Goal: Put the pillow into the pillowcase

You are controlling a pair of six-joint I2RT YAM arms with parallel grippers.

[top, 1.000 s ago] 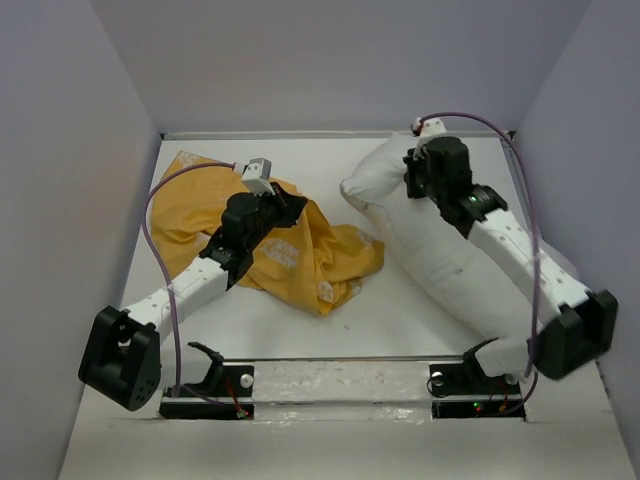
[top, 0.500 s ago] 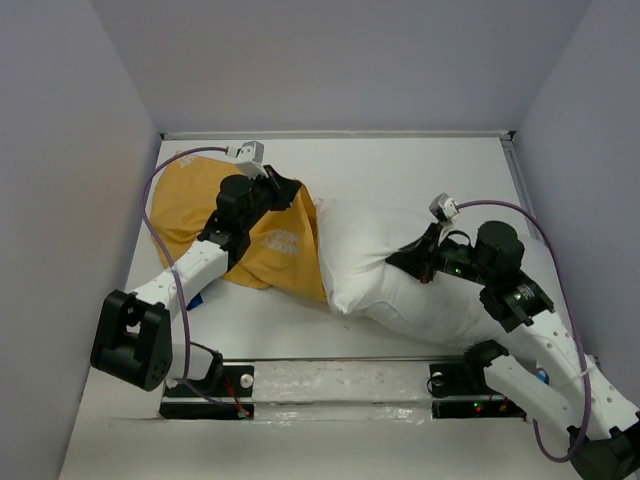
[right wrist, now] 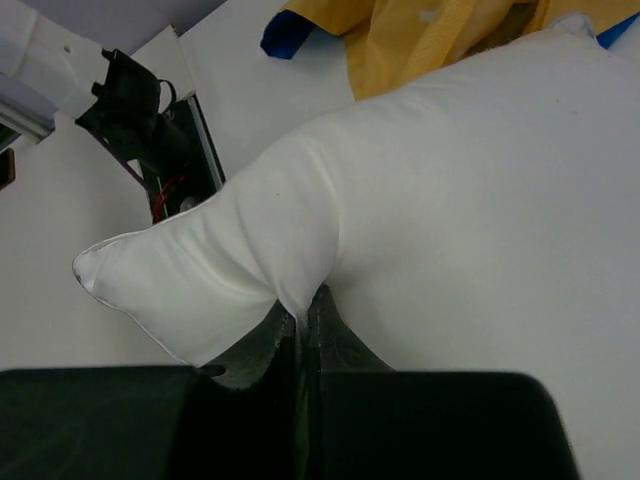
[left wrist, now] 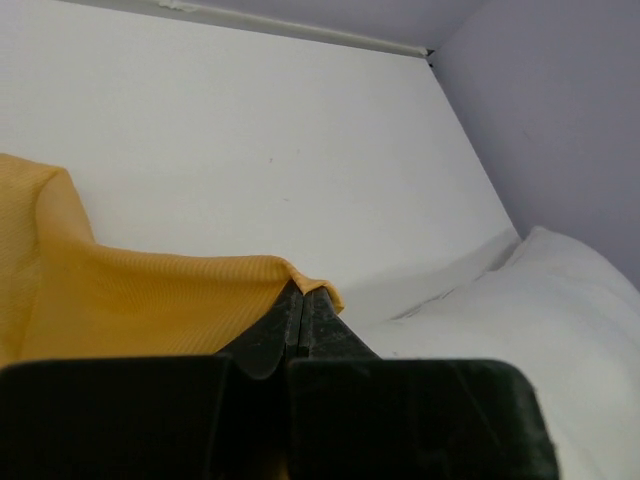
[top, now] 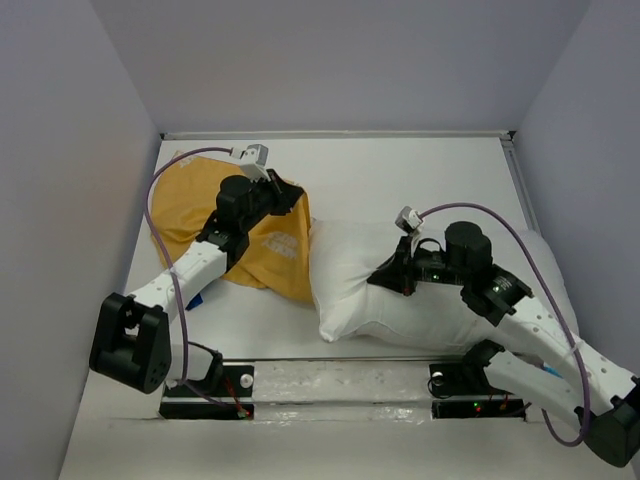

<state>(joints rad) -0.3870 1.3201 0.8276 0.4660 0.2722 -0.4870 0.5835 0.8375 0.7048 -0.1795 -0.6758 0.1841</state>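
The task is only at its beginning, I judge. The pillow [top: 350, 285] is not inside the pillowcase [top: 185, 205]; all of it lies outside, on the bench [top: 400, 170]. What is done is that both things are gripped and brought side by side. What is left is the real work: to open the mouth of the case and to push the pillow in.

My left end effector [top: 285, 195] is closed tight on a yellow edge of the pillowcase and holds it a little lifted at the far right corner of the case. The rest of the case lies crumpled to the left of it. I cannot tell if I hold one layer or both, so I cannot say whether the mouth is open.

My right end effector [top: 388, 278] is closed on a pinched fold of the pillow's fabric, on its upper side near its left end. From there the pillow goes left, and its left end touches the yellow cloth just below my left end effector. The other end lies under my right arm.
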